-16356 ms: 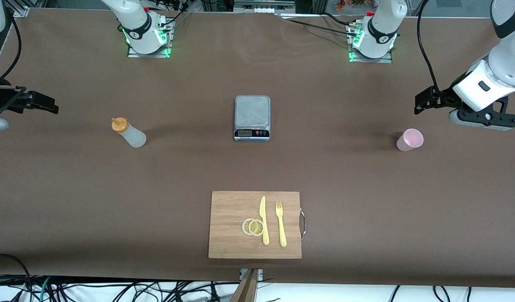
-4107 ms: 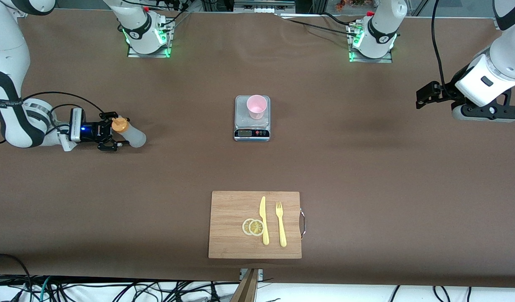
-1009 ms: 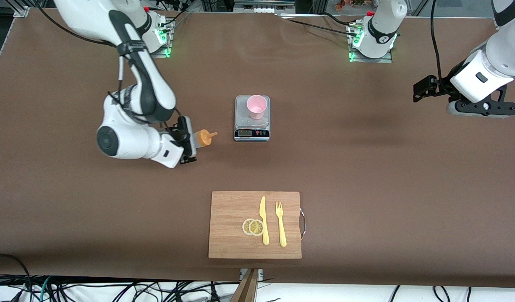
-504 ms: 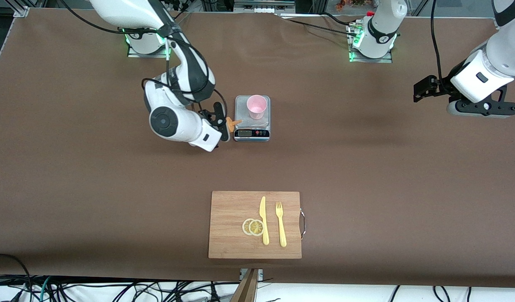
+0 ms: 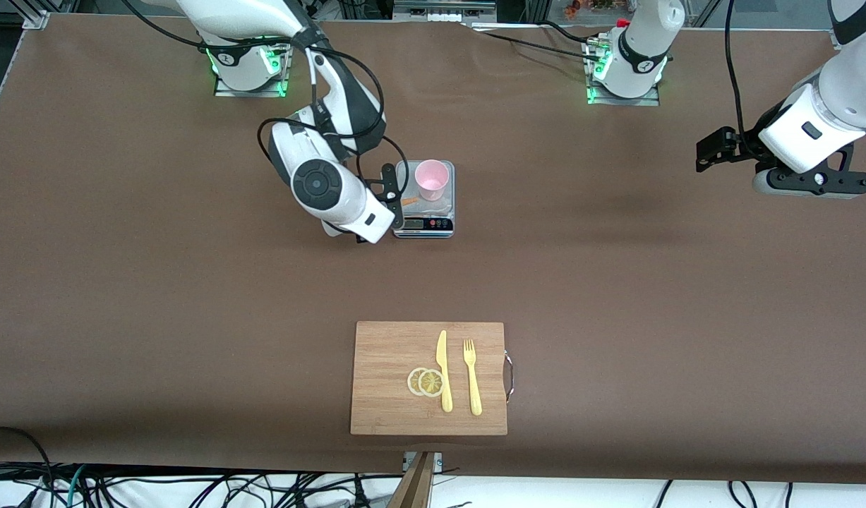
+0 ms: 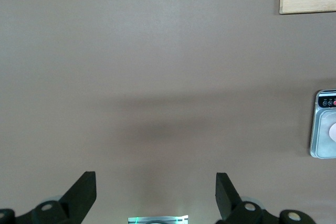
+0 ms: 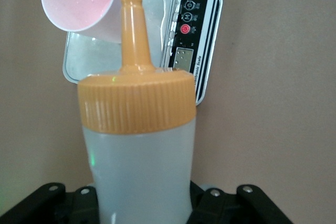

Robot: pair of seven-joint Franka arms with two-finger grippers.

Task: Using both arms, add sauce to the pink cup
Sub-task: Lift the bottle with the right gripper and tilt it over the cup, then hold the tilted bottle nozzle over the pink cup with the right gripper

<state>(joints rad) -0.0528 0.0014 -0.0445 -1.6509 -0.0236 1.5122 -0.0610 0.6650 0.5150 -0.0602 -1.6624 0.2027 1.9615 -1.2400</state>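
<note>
A long table covered in brown cloth (image 5: 616, 296) holds two white jointed robot arms whose bases stand along its farthest edge.

The right arm (image 5: 320, 176) reaches down to the middle of the table. Its black two-finger right gripper (image 5: 389, 201) is clamped on the sauce, a small translucent whitish plastic squeeze bottle with an orange ribbed cap and nozzle (image 7: 137, 145). The bottle is tipped over, with its orange nozzle tip (image 5: 409, 201) over the platform of a small grey digital kitchen scale (image 5: 424, 222) and pointing toward the cup. In the right wrist view the nozzle ends just beside the cup's rim, not above its mouth.

The pink cup, a small pale pink plastic tumbler with no handle (image 5: 432, 179), stands upright on the scale's metal platform, on the part farther from the front camera. The scale's black display strip lies on its nearer edge.

The left arm (image 5: 821, 113) waits in the air over the left arm's end of the table, well apart from the scale. Its black left gripper (image 5: 715, 152) has its fingers (image 6: 84, 192) spread wide, and it holds nothing.

Nearer the front camera lies a rectangular wooden cutting board with a metal handle (image 5: 390, 409). On it rest a yellow plastic knife (image 5: 443, 370), a yellow plastic fork (image 5: 471, 377) beside it, and two overlapping lemon slices (image 5: 425, 382) touching the knife.
</note>
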